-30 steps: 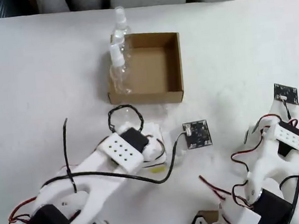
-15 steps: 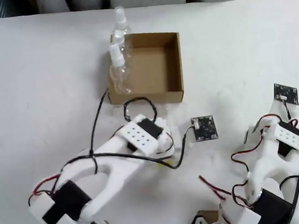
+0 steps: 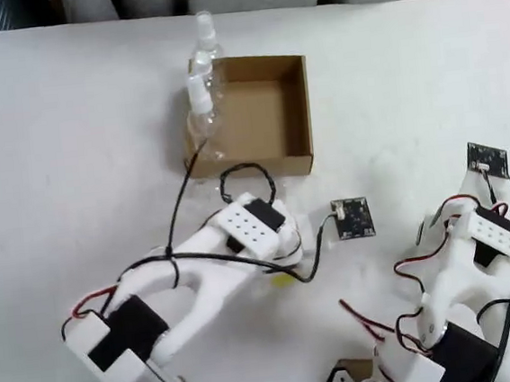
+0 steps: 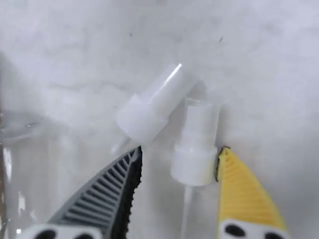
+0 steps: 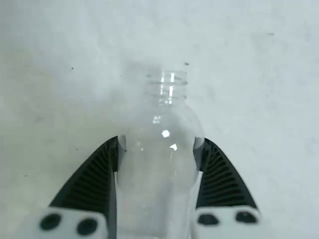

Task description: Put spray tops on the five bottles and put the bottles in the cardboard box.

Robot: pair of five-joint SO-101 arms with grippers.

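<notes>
My left tool [image 4: 179, 150] sat open astride the white plastic spray top [image 4: 196, 144], so I judged centring before closing wise, my right tool [image 5: 160, 142] gripping the clear plastic bottle [image 5: 167, 97].

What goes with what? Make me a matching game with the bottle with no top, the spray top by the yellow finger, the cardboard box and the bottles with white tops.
Things:
1. uncapped bottle
2. spray top
3. cardboard box
4. capped bottles

Places or states:
A. standing at the box's wall
B. lying between the fingers of the open left gripper
C. gripped by the right gripper
D. brown, open on top

Pairs: 1-C, 2-B, 3-D, 4-A.
</notes>
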